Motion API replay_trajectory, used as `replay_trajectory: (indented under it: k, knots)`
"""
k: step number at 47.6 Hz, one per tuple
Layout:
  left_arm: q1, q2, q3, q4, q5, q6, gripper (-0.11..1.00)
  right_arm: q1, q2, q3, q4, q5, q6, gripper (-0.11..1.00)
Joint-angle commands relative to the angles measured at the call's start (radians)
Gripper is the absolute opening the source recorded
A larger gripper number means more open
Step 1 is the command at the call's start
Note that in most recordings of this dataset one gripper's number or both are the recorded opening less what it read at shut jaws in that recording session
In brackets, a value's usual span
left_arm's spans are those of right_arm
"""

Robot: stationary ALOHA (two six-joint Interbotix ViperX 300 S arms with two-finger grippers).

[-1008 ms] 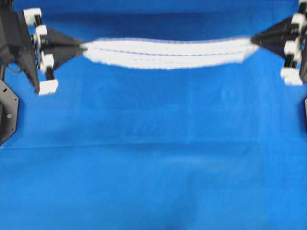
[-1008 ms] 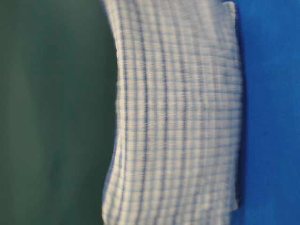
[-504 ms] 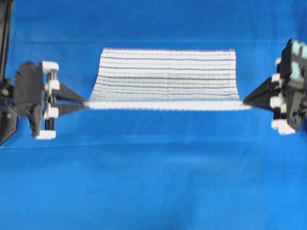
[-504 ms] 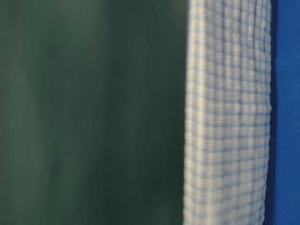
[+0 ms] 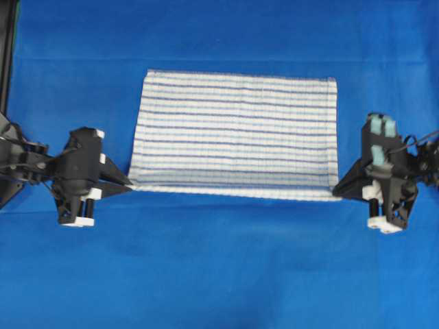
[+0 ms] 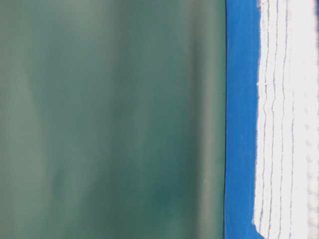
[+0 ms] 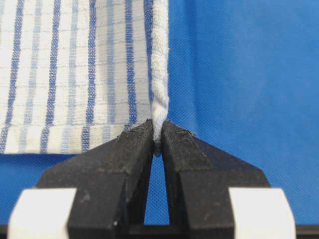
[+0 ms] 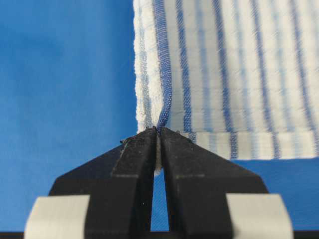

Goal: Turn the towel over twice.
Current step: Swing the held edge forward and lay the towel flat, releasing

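Overhead exterior view: the large rectangular white woven towel [image 5: 235,133] with thin blue stripes is spread nearly flat on the plain blue cloth-covered table [image 5: 219,274], its long axis running from one arm to the other. The near long edge is pinched at both corners, the left gripper [image 5: 126,185] clamped on one corner and the right gripper [image 5: 337,192] on the other, each jaw pair narrowed onto the hem, as the wrist views confirm. The towel's body lies beyond both grippers, so the held edge would probably be carried away over it; both arms stand equally near.
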Motion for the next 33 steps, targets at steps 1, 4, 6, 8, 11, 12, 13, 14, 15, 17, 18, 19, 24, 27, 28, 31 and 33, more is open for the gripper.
replay_trajectory:
  k: [1, 4, 6, 8, 11, 12, 13, 14, 15, 17, 18, 19, 24, 27, 28, 31, 33]
  knots:
    - [-0.008, 0.025, -0.028, 0.000, -0.005, 0.002, 0.04, 0.021, 0.032, -0.020, 0.002, -0.017, 0.014, 0.06]
    - [-0.008, 0.040, -0.038, 0.000, -0.003, 0.002, 0.04, 0.032, 0.054, -0.021, 0.002, -0.018, 0.020, 0.06]
    - [-0.008, 0.046, -0.046, 0.000, -0.002, 0.002, 0.04, 0.037, 0.058, -0.021, 0.002, -0.018, 0.021, 0.06]
    - [-0.011, 0.055, -0.051, 0.000, -0.002, 0.002, 0.04, 0.040, 0.061, -0.023, 0.002, -0.017, 0.021, 0.06]
    - [-0.014, 0.061, -0.057, 0.000, -0.002, 0.002, 0.04, 0.041, 0.063, -0.023, 0.002, -0.011, 0.021, 0.06]
    - [-0.017, 0.061, -0.058, 0.000, -0.002, 0.002, 0.04, 0.041, 0.063, -0.021, 0.002, -0.006, 0.021, 0.06]
    - [-0.020, 0.064, -0.060, -0.002, -0.002, 0.002, 0.04, 0.041, 0.063, -0.021, 0.002, -0.002, 0.021, 0.06]
    - [-0.021, 0.064, -0.061, 0.000, -0.002, 0.002, 0.04, 0.041, 0.063, -0.021, 0.002, 0.005, 0.021, 0.06]
    - [-0.025, 0.066, -0.064, -0.002, -0.002, 0.002, 0.04, 0.041, 0.063, -0.023, 0.002, 0.011, 0.021, 0.06]
    - [-0.031, 0.069, -0.067, 0.000, 0.000, 0.002, 0.04, 0.041, 0.063, -0.023, 0.002, 0.026, 0.023, 0.06]
    - [-0.032, 0.071, -0.069, -0.002, -0.002, 0.002, 0.04, 0.041, 0.063, -0.025, 0.002, 0.031, 0.023, 0.06]
    - [-0.034, 0.072, -0.071, 0.000, 0.000, 0.002, 0.04, 0.041, 0.063, -0.025, 0.002, 0.032, 0.023, 0.06]
    - [-0.035, 0.078, -0.080, -0.002, 0.002, 0.002, 0.04, 0.041, 0.064, -0.025, 0.002, 0.040, 0.023, 0.06]
    - [-0.034, 0.083, -0.083, -0.002, 0.003, 0.002, 0.04, 0.041, 0.064, -0.026, 0.002, 0.040, 0.026, 0.06]
    - [-0.035, 0.084, -0.086, 0.000, 0.003, 0.002, 0.04, 0.041, 0.064, -0.026, 0.003, 0.040, 0.029, 0.06]
    - [-0.035, 0.087, -0.092, 0.000, 0.012, 0.002, 0.04, 0.041, 0.066, -0.026, 0.003, 0.040, 0.040, 0.06]
    - [-0.035, 0.089, -0.095, 0.000, 0.020, 0.002, 0.04, 0.041, 0.066, -0.026, 0.002, 0.040, 0.048, 0.06]
